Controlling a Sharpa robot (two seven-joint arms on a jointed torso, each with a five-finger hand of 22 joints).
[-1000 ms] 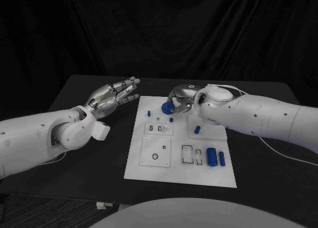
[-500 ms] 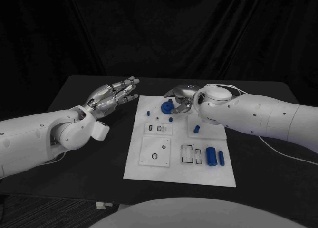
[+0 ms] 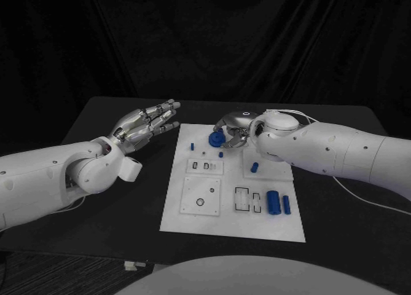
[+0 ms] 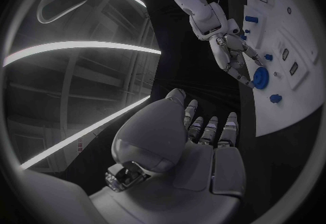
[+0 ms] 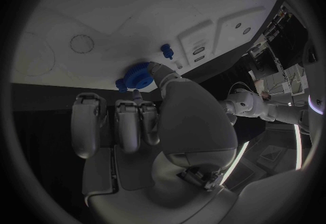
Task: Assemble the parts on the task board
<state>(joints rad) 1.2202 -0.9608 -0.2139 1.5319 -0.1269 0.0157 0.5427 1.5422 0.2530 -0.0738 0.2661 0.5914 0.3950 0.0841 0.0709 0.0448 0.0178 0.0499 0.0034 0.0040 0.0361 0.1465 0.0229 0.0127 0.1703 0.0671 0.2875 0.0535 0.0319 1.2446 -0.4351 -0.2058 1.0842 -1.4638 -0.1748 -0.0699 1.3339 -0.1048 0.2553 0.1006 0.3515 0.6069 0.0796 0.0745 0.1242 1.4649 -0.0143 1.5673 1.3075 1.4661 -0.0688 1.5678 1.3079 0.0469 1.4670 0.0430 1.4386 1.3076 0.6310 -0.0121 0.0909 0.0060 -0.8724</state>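
Observation:
The white task board [image 3: 198, 215] lies mid-table. My right hand [image 3: 231, 128] is over its far edge and has its thumb and fingertips around a blue round part [image 3: 219, 139] that sits on the board; the same part [image 5: 138, 77] shows on the board [image 5: 122, 12], and from the side [image 4: 260, 77] under that hand [image 4: 231, 55]. My left hand [image 3: 148, 125] hovers left of the board with fingers spread and nothing in it. Small blue pegs [image 3: 193, 147] [image 3: 255, 166] stand on the board, and a blue cylinder [image 3: 273, 202] lies near its right edge.
Pale inset plates with slots and a ring [image 3: 201, 201] sit in the board's middle and near part. A thin blue rod [image 3: 285, 205] lies beside the cylinder. Black table [image 3: 108, 203] surrounds the board on all sides.
The right hand has shifted very slightly over the board's far edge with the blue round part still in place on the board. The left hand has stayed where it was.

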